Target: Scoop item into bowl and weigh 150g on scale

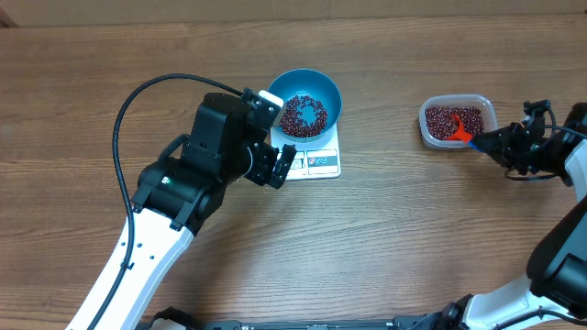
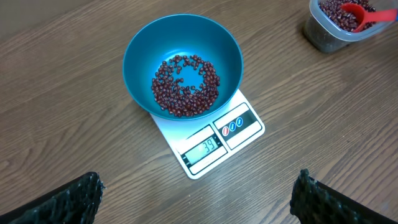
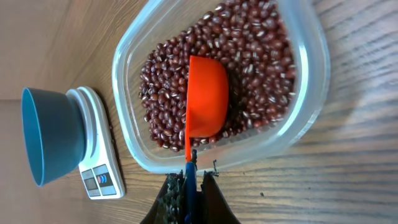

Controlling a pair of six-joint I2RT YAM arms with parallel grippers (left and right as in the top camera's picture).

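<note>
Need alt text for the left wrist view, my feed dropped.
A blue bowl holding a ring of red-brown beans sits on a white scale whose display reads 39. The clear tub with a red scoop is top right; the open left end effector frames the bottom edge.

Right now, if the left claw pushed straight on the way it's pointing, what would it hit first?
Probably the round blue bowl standing on the small white square digital scale, its display edge nearest the open left claw. Depth is unclear from here.

Brown wood-grain table, even light
</note>
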